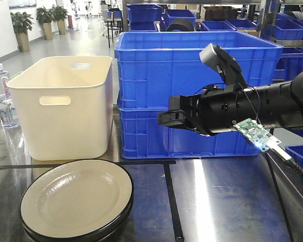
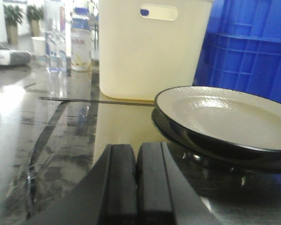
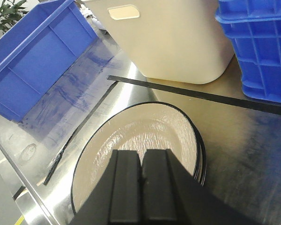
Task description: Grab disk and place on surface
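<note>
Disk: the cream plate (image 1: pixel 77 198) with a dark rim lies on top of a second, dark plate, on the tabletop (image 1: pixel 227 201) at front left; stacked like this, only the upper one offers its rim freely.
Right gripper (image 1: pixel 167 118): hangs in the air above the tabletop, right of the stack and not touching it; its jaws are closed on nothing, the two fingers meeting in the wrist view, so they must part before any grasp.
Left gripper (image 2: pixel 137 180): well above the tabletop near the stack, jaws pressed together and empty.
Placement zone: bare metal between black tape lines (image 1: pixel 172 201), likely the set-down area.
Backdrop: cream bin (image 1: pixel 65 108) and blue crates (image 1: pixel 192 96) stand behind, leaving the front free.
Writing: a bottle (image 1: pixel 1 96) at far left carries a red-lettered label, too small to read.
</note>
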